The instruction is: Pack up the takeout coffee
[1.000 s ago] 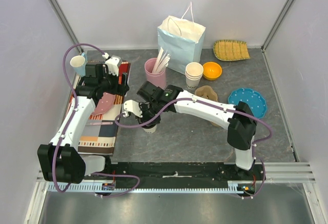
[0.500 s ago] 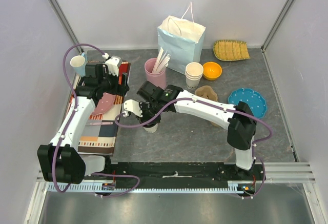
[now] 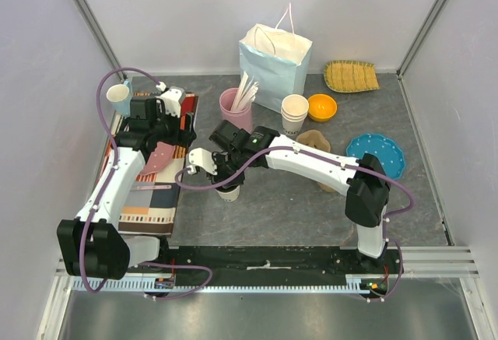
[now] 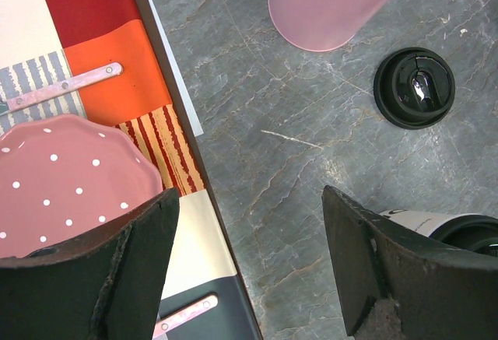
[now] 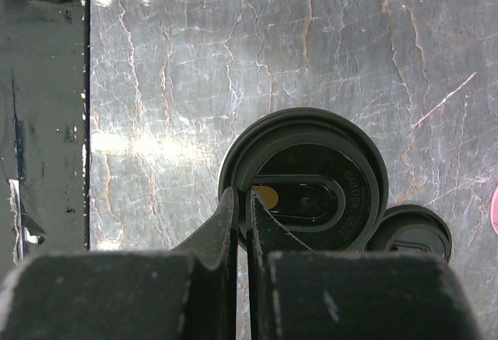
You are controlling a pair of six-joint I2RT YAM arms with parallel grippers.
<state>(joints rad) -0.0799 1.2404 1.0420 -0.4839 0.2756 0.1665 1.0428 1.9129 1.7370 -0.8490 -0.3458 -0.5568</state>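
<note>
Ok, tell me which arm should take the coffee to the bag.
Right. The right gripper is shut with its tips at the lid rim of the takeout coffee, pressing the lid down. The left gripper hangs open over the placemat edge, holding nothing.

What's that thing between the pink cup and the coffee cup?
A loose black lid lies between the pink cup and the coffee cup. The left wrist view shows it.
</note>
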